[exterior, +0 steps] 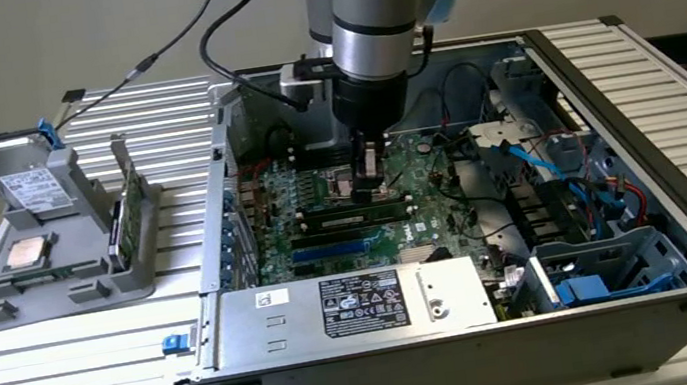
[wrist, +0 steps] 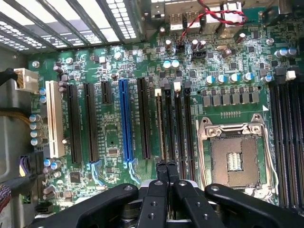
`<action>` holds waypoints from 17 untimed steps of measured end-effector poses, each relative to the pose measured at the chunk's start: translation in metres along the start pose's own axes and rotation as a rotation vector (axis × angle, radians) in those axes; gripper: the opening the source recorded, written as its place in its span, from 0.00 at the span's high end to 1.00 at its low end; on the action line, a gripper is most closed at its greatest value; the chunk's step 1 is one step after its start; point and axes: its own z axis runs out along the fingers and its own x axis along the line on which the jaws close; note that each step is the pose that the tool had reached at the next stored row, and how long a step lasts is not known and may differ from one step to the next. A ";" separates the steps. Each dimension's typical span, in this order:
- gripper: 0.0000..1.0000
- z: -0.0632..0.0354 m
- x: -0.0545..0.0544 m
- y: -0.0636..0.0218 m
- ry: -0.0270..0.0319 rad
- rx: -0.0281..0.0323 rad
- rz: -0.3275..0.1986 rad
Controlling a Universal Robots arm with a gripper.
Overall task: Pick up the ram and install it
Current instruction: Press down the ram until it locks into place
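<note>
The ram [exterior: 354, 217], a long dark-green stick with black chips, stands on edge in a memory slot on the motherboard [exterior: 430, 185] inside the open computer case. In the wrist view the ram [wrist: 158, 126] shows edge-on as a thin line in one of the black slots beside the open processor socket [wrist: 232, 159]. My gripper [exterior: 366, 181] hangs straight down over the board, just above the ram. Its fingers are shut together with nothing between them, and the gripper [wrist: 166, 166] tips sit close to the middle of the stick.
The case walls [exterior: 216, 200] and a silver power supply [exterior: 360, 306] hem in the board. Blue and black cables [exterior: 557, 173] crowd the exterior view's right side. On the table at the left, a grey holder [exterior: 60, 283] carries a drive, a silver chip [exterior: 29, 253] and a thin green board [exterior: 122, 224].
</note>
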 end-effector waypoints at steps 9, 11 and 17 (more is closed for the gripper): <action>0.90 0.0003 0.000 -0.0001 -0.0107 0.0002 0.106; 0.90 0.0003 0.000 0.0000 -0.0122 -0.0006 0.123; 0.90 0.0001 0.000 0.0000 -0.0133 -0.0024 0.166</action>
